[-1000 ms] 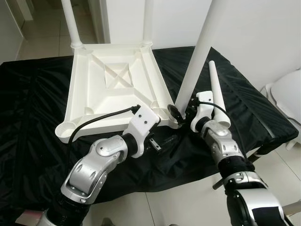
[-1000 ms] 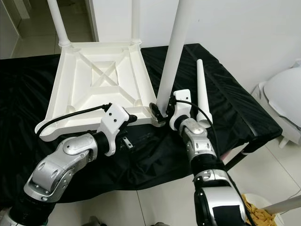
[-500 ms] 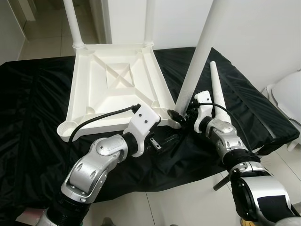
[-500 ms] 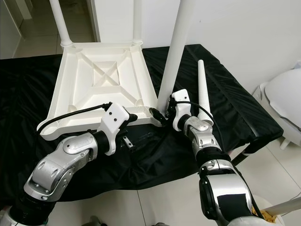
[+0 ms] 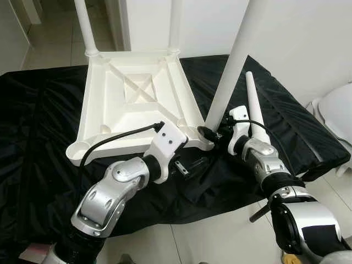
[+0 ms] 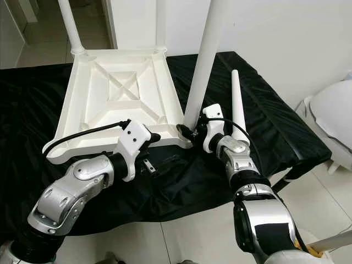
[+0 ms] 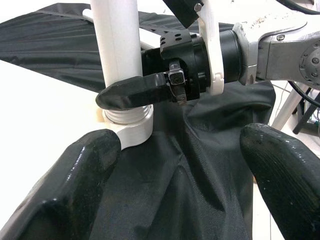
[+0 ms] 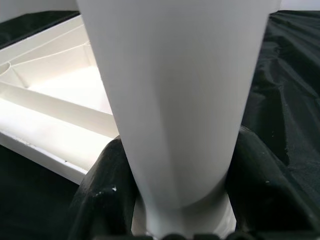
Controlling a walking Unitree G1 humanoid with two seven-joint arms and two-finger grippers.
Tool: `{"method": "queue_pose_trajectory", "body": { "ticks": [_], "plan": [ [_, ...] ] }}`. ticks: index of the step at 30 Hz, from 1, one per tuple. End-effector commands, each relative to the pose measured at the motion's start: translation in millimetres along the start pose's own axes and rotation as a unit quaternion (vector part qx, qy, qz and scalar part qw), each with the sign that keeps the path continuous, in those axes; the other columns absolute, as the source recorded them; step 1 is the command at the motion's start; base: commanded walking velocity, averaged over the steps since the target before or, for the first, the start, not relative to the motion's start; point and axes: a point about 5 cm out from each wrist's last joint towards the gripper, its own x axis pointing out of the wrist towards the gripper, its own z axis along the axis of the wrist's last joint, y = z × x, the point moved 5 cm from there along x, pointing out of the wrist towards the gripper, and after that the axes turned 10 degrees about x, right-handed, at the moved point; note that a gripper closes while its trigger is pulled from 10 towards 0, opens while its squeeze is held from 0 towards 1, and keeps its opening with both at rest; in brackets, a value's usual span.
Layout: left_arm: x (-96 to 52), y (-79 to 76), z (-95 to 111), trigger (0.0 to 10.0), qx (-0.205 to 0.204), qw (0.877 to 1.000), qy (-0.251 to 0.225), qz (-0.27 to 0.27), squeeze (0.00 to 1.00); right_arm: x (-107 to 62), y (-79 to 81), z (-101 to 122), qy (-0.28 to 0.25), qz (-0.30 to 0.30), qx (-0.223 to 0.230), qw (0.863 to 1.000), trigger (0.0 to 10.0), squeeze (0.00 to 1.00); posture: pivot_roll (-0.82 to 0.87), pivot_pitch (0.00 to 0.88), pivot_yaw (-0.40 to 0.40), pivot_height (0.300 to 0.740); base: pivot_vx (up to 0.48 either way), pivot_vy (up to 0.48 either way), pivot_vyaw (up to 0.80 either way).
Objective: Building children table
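A white plastic table top (image 5: pixel 187 104) lies upside down on a black cloth. Two white legs (image 5: pixel 83 27) (image 5: pixel 175 25) stand in its far corners. A third leg (image 5: pixel 231 60) stands tilted in the near right corner socket (image 7: pixel 127 125). My right gripper (image 5: pixel 212 133) is shut on the base of that leg (image 8: pixel 175 100), with a finger (image 8: pixel 102 195) on each side. My left gripper (image 7: pixel 182 175) is open low over the cloth just in front of that corner, holding nothing. A fourth leg (image 5: pixel 254 104) lies loose on the cloth to the right.
The black cloth (image 5: pixel 44 132) covers a low platform that ends near my arms, with tiled floor (image 5: pixel 220 236) below. A white rounded object (image 5: pixel 335 110) stands at the far right. A white wall is behind.
My right forearm has swung slightly outward while its gripper stays on the leg's base. The left arm and the table top have not moved.
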Motion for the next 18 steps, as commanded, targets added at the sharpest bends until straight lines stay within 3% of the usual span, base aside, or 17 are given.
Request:
{"method": "queue_pose_trajectory", "body": {
  "ticks": [1, 6, 12, 18],
  "plan": [
    [-0.3, -0.4, 0, 10.0, 0.002, 1.000, 0.001, -0.003, 0.00, 1.1, 2.7, -4, -0.006, -0.004, 0.019, 1.000, 0.0, 0.00, -0.01, 0.027, -0.014, 0.740, 0.000, 0.000, 0.00],
    [0.0, -1.0, 0, 10.0, 0.001, 1.000, 0.001, -0.002, 0.00, 4.0, 5.0, -4, -0.021, -0.037, 0.020, 0.999, 0.0, 0.00, -0.01, 0.030, -0.020, 0.740, 0.000, 0.000, 0.00],
    [0.3, -2.7, 0, 10.0, -0.001, 1.000, 0.001, -0.003, 0.00, 9.4, 9.2, -4, -0.046, -0.079, 0.063, 0.994, 0.0, 0.00, -0.01, 0.034, -0.030, 0.740, 0.000, 0.000, 0.00],
    [0.3, -3.9, -1, 10.0, -0.004, 1.000, 0.001, -0.002, 0.00, 12.0, 12.0, 1, -0.087, -0.150, 0.094, 0.980, 0.0, 0.00, -0.01, 0.032, -0.034, 0.740, 0.000, 0.000, 0.00]
  ]
}}
